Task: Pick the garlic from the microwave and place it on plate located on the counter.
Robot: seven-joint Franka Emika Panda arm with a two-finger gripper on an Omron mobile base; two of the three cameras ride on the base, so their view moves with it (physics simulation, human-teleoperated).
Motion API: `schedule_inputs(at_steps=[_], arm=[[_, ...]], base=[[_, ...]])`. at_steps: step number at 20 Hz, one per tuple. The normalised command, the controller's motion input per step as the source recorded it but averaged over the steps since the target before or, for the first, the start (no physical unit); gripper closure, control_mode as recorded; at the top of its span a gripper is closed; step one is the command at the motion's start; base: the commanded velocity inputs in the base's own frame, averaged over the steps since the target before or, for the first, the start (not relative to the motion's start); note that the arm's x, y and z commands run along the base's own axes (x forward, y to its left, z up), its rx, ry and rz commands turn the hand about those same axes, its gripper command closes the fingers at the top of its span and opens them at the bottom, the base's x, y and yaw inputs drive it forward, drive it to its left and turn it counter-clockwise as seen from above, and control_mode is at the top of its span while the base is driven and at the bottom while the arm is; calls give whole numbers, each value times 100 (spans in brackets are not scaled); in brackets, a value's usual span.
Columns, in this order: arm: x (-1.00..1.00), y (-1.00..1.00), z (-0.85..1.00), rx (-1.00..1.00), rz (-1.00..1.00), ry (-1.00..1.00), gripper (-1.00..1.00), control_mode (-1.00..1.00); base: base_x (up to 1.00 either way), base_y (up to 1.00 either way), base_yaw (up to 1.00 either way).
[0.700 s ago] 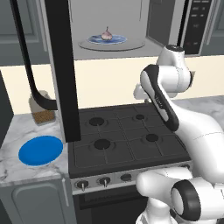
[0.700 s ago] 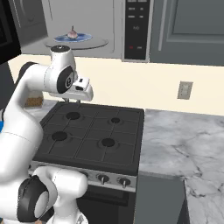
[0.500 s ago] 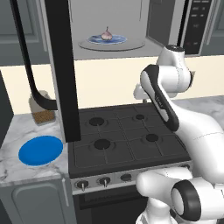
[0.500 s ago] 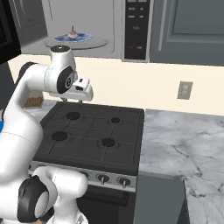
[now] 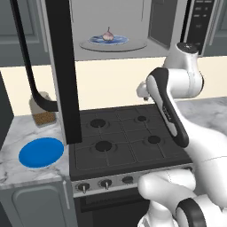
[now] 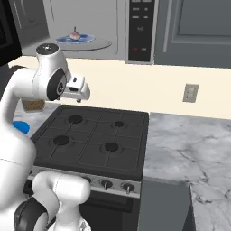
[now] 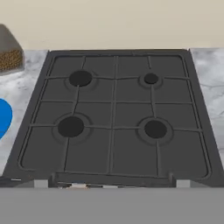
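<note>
One garlic [image 5: 107, 34] sits in one microwave [image 5: 111, 26], on one small patterned plate [image 5: 108, 40] that rests on one glass turntable [image 5: 133, 45]. One blue plate [image 5: 41, 152] lies on the counter [image 5: 26, 133], and one jar [image 5: 42, 108] of brown grains stands behind it. One stovetop [image 7: 113, 113] carries four burners [image 7: 71, 126]; three knobs [image 6: 106, 184] show on its front in the right base view. One wall outlet [image 6: 191, 93] sits on the backsplash. One arm reaches over the stove with one gripper [image 6: 79, 96].
</note>
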Motion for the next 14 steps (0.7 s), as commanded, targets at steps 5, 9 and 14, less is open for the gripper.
schedule_inputs(at_steps=[5,9,14], arm=[[-2,30,89,1,0,-35,-100,-100],[2,19,84,3,0,-25,-100,-100],[3,13,91,2,0,-17,-100,-100]], base=[[0,0,0],[0,0,0],[0,0,0]])
